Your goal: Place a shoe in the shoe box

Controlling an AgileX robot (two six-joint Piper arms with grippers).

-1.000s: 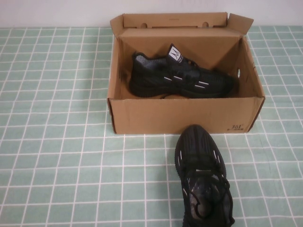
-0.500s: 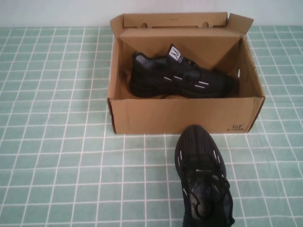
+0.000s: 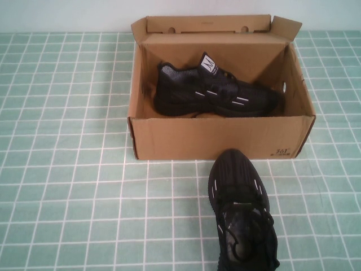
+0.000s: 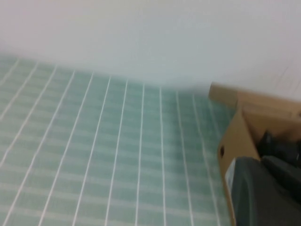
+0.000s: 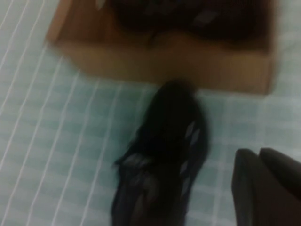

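Note:
The shoe point(image 3: 241, 217), a black mesh sneaker with glossy grey stuffing in its opening, lies on the table just in front of the shoe box point(image 3: 220, 138), toe towards it. It also shows in the right wrist view point(image 5: 164, 155). The open brown box holds the matching mate point(image 3: 217, 90) on its side. Neither gripper shows in the high view. My right gripper point(image 5: 258, 151) hovers beside the shoe, apart from it, fingers together and empty. My left gripper point(image 4: 256, 160) is high above the table, fingers together and empty.
The table is covered by a green cloth with a white grid point(image 3: 73, 169). The box's lid flap point(image 3: 208, 23) stands up at the back against a pale wall. Open cloth lies left of the box and shoe.

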